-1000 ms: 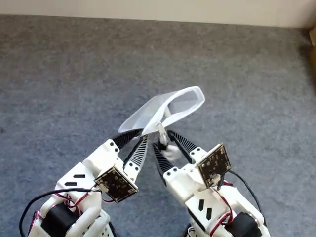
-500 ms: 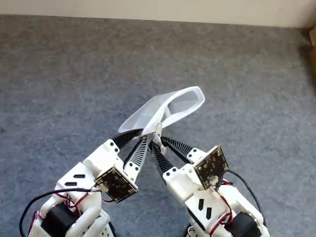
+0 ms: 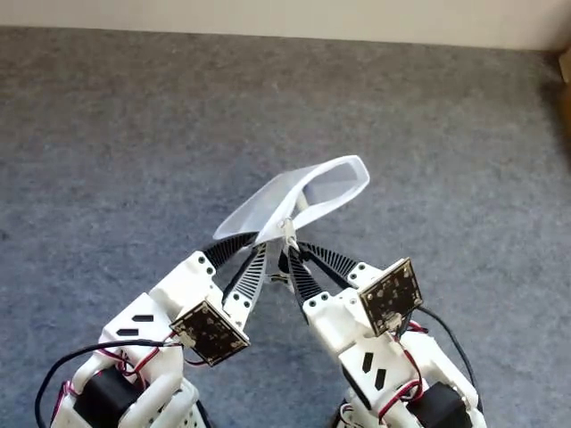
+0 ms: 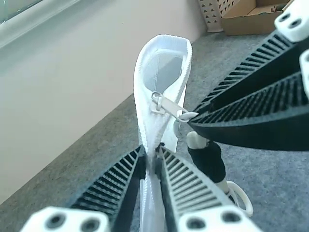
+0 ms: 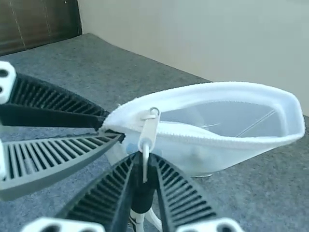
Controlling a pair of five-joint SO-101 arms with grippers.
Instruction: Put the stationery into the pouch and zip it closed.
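Note:
A white mesh pouch is held up above the grey carpet, its mouth gaping at the far end. My left gripper is shut on the pouch's near zipper end. Right beside it, my right gripper is shut on the metal zipper pull, which sits close to that same end. Through the mesh I cannot make out the contents. A small black-and-white piece hangs below the grippers; I cannot tell what it is.
Grey carpet spreads all round the pouch, with a pale wall at the back. A cardboard box and a white perforated basket stand far off by the wall. A brown edge shows at the far right.
My right gripper's fingers, wide apart a second ago, have come together on the zipper pull. The left gripper and pouch have stayed put.

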